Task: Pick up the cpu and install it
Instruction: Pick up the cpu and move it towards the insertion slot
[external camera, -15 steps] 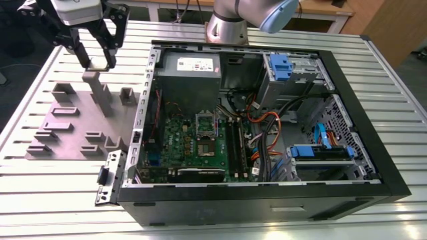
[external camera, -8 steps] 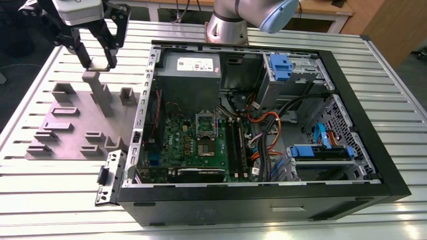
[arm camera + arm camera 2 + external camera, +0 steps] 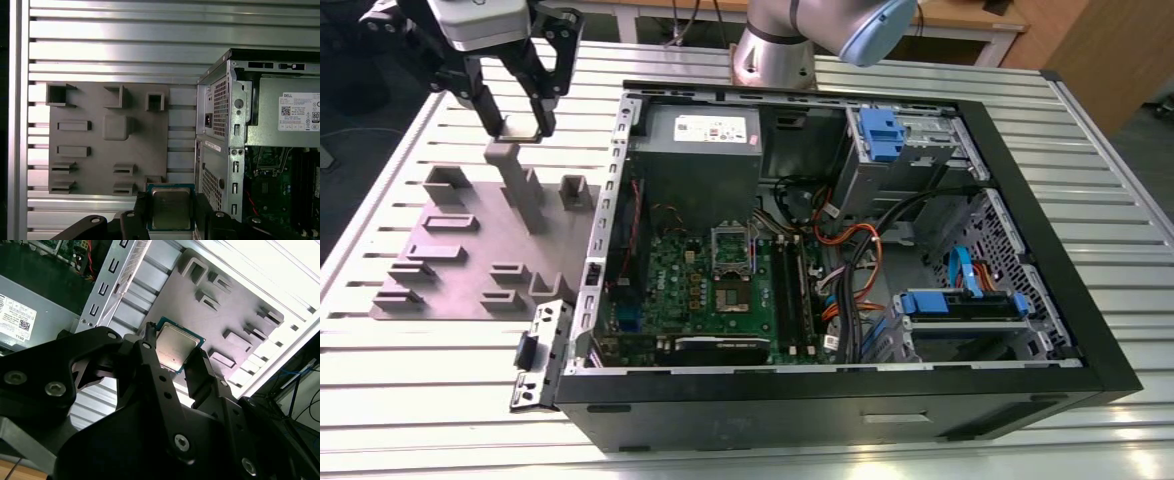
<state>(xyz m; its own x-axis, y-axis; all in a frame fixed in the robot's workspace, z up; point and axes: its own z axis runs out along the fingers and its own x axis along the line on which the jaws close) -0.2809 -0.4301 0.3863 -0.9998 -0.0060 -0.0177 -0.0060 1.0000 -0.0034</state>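
1. The gripper (image 3: pixel 518 128), in the upper left of the exterior view, has its jaws narrowed to chip width and clamps the cpu (image 3: pixel 171 207) (image 3: pixel 175 347) by two opposite edges, as seen in both wrist views.
2. It hangs over the grey fixture plate (image 3: pixel 467 250), close above a tall post (image 3: pixel 520 185). The open computer case (image 3: pixel 1067 250) borders the plate toward the frame's centre.
3. The cpu sits between the fingertips, its metal top facing the wrist cameras.

Exterior view looks down obliquely from high over the tabletop (image 3: pixel 1101 170) and open computer case (image 3: pixel 854 410); first wrist view faces straight down past the end effector (image 3: pixel 170 212), second wrist view sits closer and oblique, all sharing the grey fixture plate (image 3: pixel 467 250) and the case edge.
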